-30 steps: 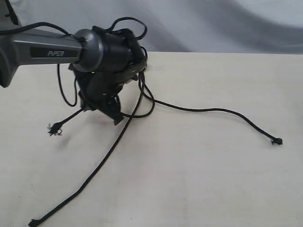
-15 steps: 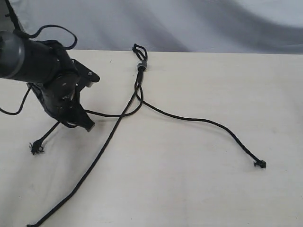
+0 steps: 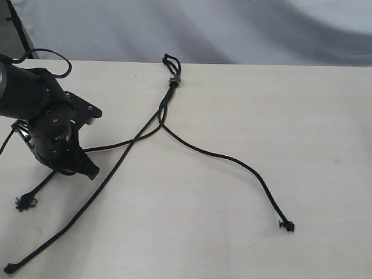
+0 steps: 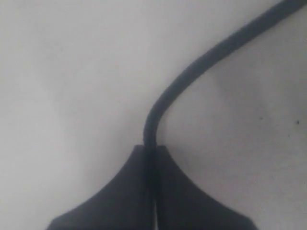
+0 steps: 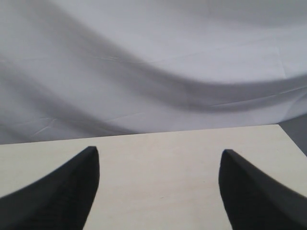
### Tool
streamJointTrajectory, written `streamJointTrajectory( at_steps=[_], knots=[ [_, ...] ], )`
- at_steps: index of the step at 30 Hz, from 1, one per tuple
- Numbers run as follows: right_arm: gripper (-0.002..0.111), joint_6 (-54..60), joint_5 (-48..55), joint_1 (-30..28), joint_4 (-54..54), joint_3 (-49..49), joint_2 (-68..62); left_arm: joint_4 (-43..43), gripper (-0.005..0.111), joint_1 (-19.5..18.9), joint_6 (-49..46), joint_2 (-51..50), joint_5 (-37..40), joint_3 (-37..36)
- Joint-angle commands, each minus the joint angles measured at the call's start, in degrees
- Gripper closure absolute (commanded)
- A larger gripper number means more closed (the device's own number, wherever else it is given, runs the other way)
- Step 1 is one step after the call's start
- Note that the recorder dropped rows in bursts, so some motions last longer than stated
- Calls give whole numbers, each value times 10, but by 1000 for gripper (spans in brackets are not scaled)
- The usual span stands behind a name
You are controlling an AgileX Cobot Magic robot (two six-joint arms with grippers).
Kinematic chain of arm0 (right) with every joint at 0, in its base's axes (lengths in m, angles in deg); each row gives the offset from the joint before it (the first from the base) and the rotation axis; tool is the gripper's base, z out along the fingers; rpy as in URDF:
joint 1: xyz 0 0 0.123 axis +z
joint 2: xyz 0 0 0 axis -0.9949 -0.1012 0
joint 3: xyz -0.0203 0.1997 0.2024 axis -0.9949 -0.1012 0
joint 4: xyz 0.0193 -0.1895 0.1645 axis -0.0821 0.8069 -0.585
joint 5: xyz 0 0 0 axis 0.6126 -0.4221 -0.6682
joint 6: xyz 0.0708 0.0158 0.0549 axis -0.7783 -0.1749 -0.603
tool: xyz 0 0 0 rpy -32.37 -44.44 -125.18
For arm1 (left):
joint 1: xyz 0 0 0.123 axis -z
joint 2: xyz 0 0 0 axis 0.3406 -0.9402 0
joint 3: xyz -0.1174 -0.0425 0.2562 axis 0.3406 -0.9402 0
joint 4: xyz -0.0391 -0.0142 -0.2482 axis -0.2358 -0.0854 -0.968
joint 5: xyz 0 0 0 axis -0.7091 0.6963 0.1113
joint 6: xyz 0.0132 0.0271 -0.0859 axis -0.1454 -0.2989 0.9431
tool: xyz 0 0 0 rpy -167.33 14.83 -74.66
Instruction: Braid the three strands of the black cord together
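One black cord (image 3: 167, 103), three strands (image 3: 221, 156), one grey band (image 3: 174, 80), two claws (left claw (image 4: 154, 146), right claw (image 5: 159, 150))

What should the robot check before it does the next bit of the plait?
1. Left tool is shut tight on the held strand: ok.
2. Right tool is open and empty, ready to take a strand: ok.
3. Long strand and third strand lie loose on the table: ok.
4. Grey band is fixed in place: cannot tell.
5. Held strand lies over the long strand where they cross: cannot tell.
6. Braid started: ok, the strands already cross below the grey band.
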Motion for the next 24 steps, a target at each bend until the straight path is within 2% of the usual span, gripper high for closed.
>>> streamJointTrajectory(
  at_steps=[1, 15, 24],
  knots=[
    [41, -3, -6, -4, 2, -2, -3, -11, 107, -1, -2, 6, 3, -16],
    [41, -3, -6, -4, 2, -2, -3, -86, 107, -1, -7, 6, 18, -22],
    [41, -3, -6, -4, 2, -2, -3, -86, 107, -1, -17, 6, -8, -58]
  ],
)
